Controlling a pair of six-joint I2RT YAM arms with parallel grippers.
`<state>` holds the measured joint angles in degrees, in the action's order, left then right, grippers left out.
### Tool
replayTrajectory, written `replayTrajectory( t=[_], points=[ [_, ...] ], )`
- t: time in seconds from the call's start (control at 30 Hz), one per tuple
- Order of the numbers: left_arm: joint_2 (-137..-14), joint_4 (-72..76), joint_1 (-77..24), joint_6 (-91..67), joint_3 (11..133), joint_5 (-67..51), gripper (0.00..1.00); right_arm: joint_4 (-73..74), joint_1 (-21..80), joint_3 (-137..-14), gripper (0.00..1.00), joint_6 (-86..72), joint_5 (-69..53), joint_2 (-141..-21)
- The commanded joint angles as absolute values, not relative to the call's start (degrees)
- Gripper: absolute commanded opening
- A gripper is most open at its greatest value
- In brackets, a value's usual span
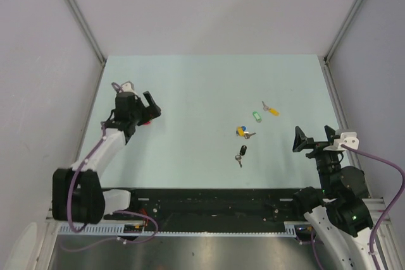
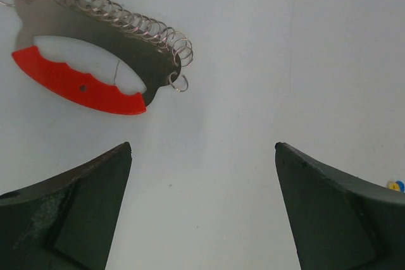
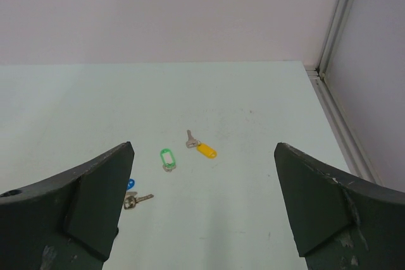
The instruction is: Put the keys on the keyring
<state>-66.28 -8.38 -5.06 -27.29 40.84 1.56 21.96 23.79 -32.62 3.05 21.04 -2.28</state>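
The keyring [image 2: 76, 83] is a grey metal piece with a red oval tag and a row of small wire rings. It lies on the table just ahead of my open, empty left gripper [image 2: 204, 150]. In the top view only a red bit of the keyring [image 1: 147, 122] shows beside that gripper [image 1: 150, 113]. The keys lie mid-table: black [image 1: 242, 152], blue-and-yellow [image 1: 241, 131], green [image 1: 256, 116] and yellow [image 1: 272, 110]. My right gripper [image 1: 313, 138] is open and empty, well right of them. Its wrist view [image 3: 204, 150] shows the green [image 3: 167, 158] and yellow [image 3: 205, 150] keys ahead.
The pale green table [image 1: 209, 86] is bounded by white walls with metal rails at the back left and right. A rail [image 3: 335, 112] runs along the table's right edge close to the right arm. The arm bases sit at the near edge.
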Motion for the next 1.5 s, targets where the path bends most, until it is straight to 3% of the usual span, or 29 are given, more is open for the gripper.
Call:
replayTrajectory(
  t=[0.0, 0.47, 0.77, 1.13, 1.47],
  points=[
    [-78.4, -5.0, -4.7, -30.8, 48.5, -0.4, 1.0, 20.3, 24.8, -32.7, 1.0, 3.1, 19.8, -1.7],
    [-104.0, -14.8, -4.5, -32.3, 66.0, 6.0, 1.0, 20.8, 26.3, -32.7, 1.0, 3.8, 19.9, -1.7],
    [-104.9, -15.1, -5.2, -32.3, 64.4, 4.0, 1.0, 20.7, 26.5, -32.6, 1.0, 3.9, 19.2, -1.7],
    [-105.2, -20.0, -13.1, -28.3, 65.0, -2.0, 1.0, 20.6, 26.9, -32.6, 1.0, 4.0, 18.3, -1.7],
    [-100.4, -21.3, -26.6, -27.1, 56.8, -6.6, 1.0, 20.9, 27.0, -32.7, 1.0, 4.2, 16.6, -1.7]
  ],
)
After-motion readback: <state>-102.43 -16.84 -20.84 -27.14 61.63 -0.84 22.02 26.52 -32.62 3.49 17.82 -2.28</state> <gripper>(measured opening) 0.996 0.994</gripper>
